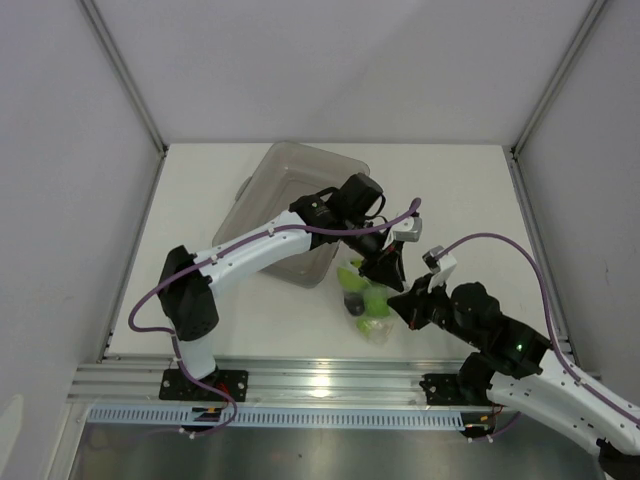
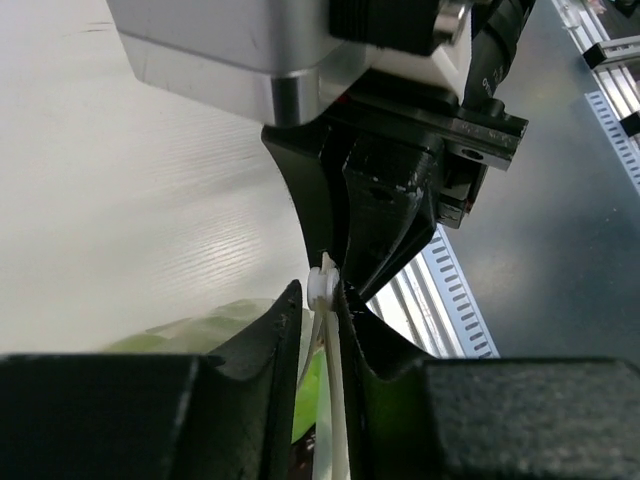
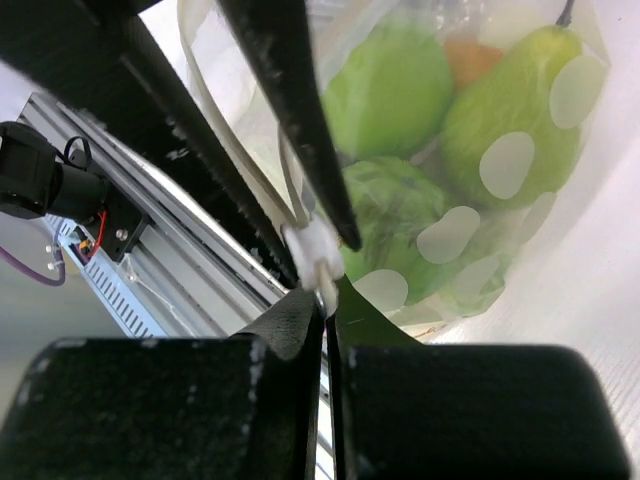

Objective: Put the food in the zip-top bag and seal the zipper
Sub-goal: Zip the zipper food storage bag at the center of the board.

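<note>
The clear zip-top bag (image 1: 366,305) lies on the table between the two grippers, with green fruits (image 3: 395,90) and an orange fruit (image 3: 470,58) inside it. The dark eggplant shows inside it too, but the cauliflower pieces cannot be made out. My left gripper (image 1: 386,272) is closing on the bag's zipper strip (image 2: 330,400), just below a small white slider (image 2: 322,285). My right gripper (image 1: 411,299) is shut on the same mouth edge from the opposite side, its tips (image 3: 325,305) touching the white slider (image 3: 315,255). The two grippers meet tip to tip at the zipper.
The grey translucent tray (image 1: 290,175) stands behind the left arm at the back centre. The aluminium rail (image 1: 320,380) runs along the table's near edge. White walls enclose the left, right and back.
</note>
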